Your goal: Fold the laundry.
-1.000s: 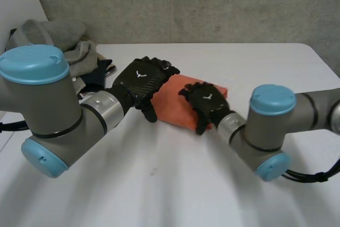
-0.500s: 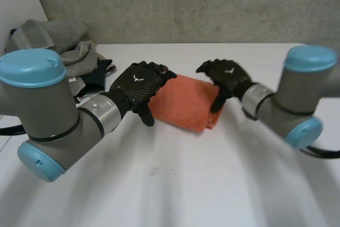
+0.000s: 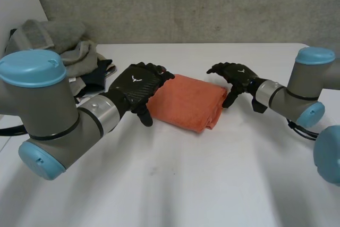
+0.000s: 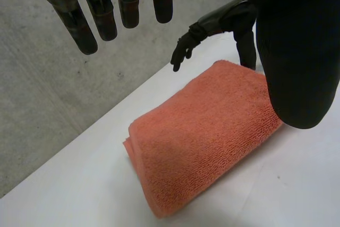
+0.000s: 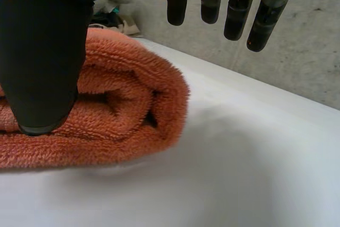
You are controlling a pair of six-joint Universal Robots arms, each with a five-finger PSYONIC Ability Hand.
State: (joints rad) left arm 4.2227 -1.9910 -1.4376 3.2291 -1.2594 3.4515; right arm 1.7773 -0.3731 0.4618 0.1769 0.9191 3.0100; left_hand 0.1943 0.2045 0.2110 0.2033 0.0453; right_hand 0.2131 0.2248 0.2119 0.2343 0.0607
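**Left hand.** Your left hand [image 3: 137, 84] is hovering over the left end of the folded orange towel [image 3: 187, 101]. Its fingers [image 4: 101, 11] are spread apart and nearly straight, gripping nothing. In the left wrist view they are hanging clear above the towel. The thumb [image 4: 297, 57] is pointing down beside the towel's edge; you cannot tell whether it is touching. A small white mark [image 3: 139, 77] is showing on the back of this hand, too small to read as lettering.

**Right hand.** Your right hand [image 3: 236, 76] is hovering at the towel's opposite, right end. Its fingers [image 5: 236, 11] are loosely parted and holding nothing. In the right wrist view its thumb [image 5: 45, 46] is standing in front of the towel's folded end; contact cannot be judged. A like white mark is showing on its back.

**Towel.** The towel is lying flat on the white surface [image 3: 186, 184], between your two hands. It is folded into a thick rectangle, and its layered edges are showing at the end nearest the right hand.

**Surroundings.** A pile of grey cloth [image 3: 58, 46] and a dark garment [image 3: 98, 76] are lying at the surface's far-left corner, apart from the towel. A grey concrete wall [image 3: 186, 3] is standing behind the surface.
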